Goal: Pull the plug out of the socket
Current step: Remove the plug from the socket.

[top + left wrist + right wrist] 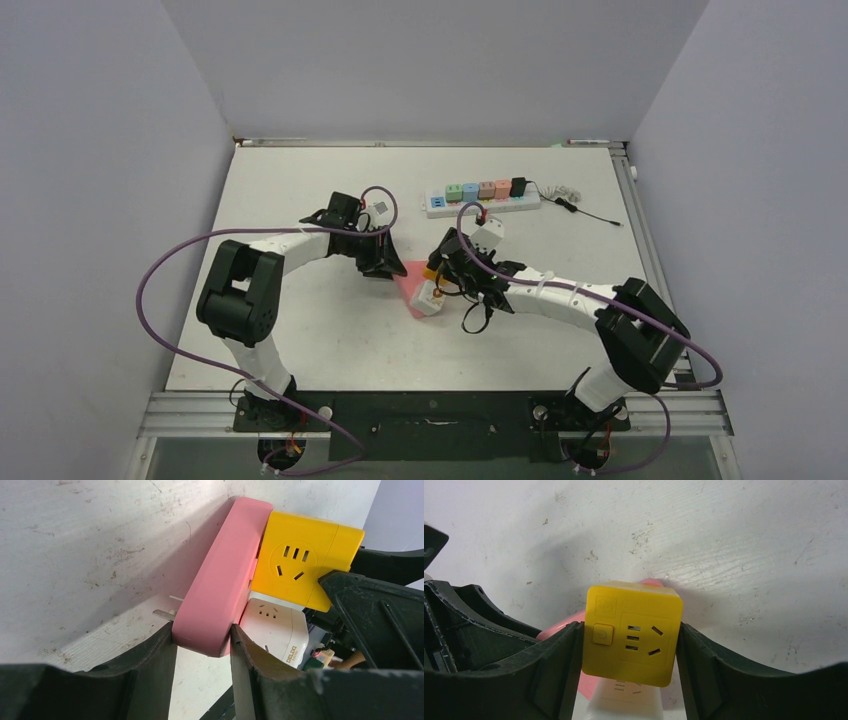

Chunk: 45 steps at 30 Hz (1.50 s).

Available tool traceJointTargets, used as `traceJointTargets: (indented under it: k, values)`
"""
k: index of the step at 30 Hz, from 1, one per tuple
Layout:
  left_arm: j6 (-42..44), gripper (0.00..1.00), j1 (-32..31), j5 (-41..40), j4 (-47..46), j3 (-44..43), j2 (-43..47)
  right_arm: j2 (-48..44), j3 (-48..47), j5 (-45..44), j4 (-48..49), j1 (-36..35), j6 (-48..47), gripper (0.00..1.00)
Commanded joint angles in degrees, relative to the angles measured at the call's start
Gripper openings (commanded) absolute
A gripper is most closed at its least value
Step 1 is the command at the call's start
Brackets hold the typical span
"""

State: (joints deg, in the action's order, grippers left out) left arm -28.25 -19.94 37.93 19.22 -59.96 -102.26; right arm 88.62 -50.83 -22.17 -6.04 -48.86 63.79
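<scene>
**Both ends gripped, ready for the pull**

I had the left end effector (202,641) closed on the narrow end of the pink socket (220,575), one finger on each flat face. I judged that this would stop the base from following when the other arm pulled. The right end effector (629,650) was clamped on the yellow plug (631,630), with its fingers on two opposite sides and the outlet face turned towards the wrist camera. That plug sat seated against the pink socket. A white plug (275,625) sat on the same face, just below it in the left wrist view. From overhead the cluster lay near the middle of the frame, low over the bench (300,340). I could not tell whether it touched the surface.

For room, I judged the lower left and lower centre of the overhead frame open enough for either arm to draw back. The power strip (480,198) and its cable (585,208) lay along the upper centre and upper right, well apart from the grip. The tight spot was the two end effectors themselves, which were very near each other.
</scene>
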Motion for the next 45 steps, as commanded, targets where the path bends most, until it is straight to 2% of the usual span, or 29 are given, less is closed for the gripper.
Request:
traceJointTargets:
  k: [1,14,22,35,45]
  values:
    - [3.9,0.00,-1.1,-4.2,1.3,-2.0,-1.9,-0.7,4.0,7.4,3.9,1.7,0.9,0.05]
    - [3.8,0.00,-1.0,-4.3,1.2,-2.2,-1.6,-1.1,10.2,14.1,8.5,5.1,5.8,0.05]
    - [3.9,0.00,-1.0,-4.7,1.4,-2.3,-1.9,-1.5,10.3,13.9,8.7,5.7,5.6,0.05]
    - [4.6,0.00,-1.0,-5.5,2.1,-2.7,-2.0,-3.1,5.0,5.6,-0.8,3.5,1.9,0.05]
    - [4.7,0.00,-1.1,-5.4,2.0,-2.6,-1.7,2.4,-7.4,-7.3,-12.9,-3.9,-0.4,0.05]
